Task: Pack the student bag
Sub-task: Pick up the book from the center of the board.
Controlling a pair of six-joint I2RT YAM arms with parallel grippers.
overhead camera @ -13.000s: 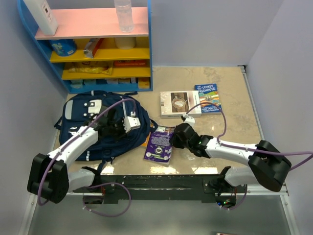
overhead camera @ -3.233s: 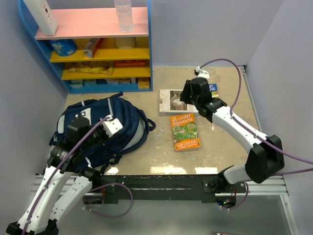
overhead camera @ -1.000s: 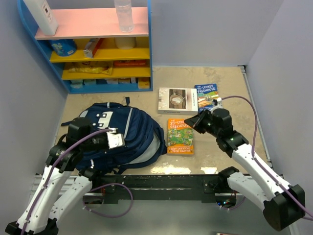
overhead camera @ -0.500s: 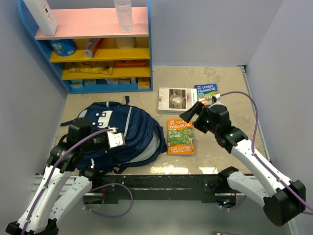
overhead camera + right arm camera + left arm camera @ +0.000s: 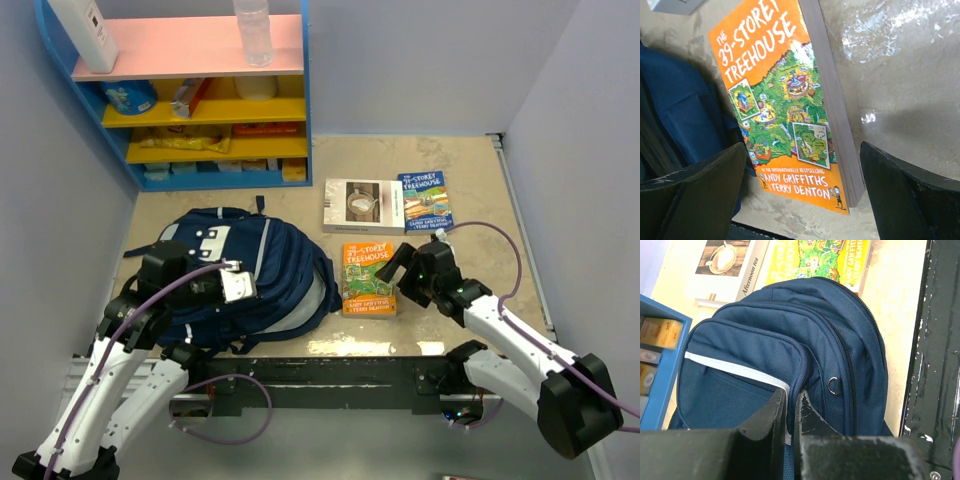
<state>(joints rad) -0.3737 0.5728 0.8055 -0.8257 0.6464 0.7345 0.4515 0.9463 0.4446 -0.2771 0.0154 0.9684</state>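
Marble table | L end effector pinches student bag | R end effector spread over book

Beige marbled table carries navy bag at near left, orange book just right of it, white book and blue book side by side beyond, shelf at far-left corner.

Left end effector clamped; right end effector splayed.
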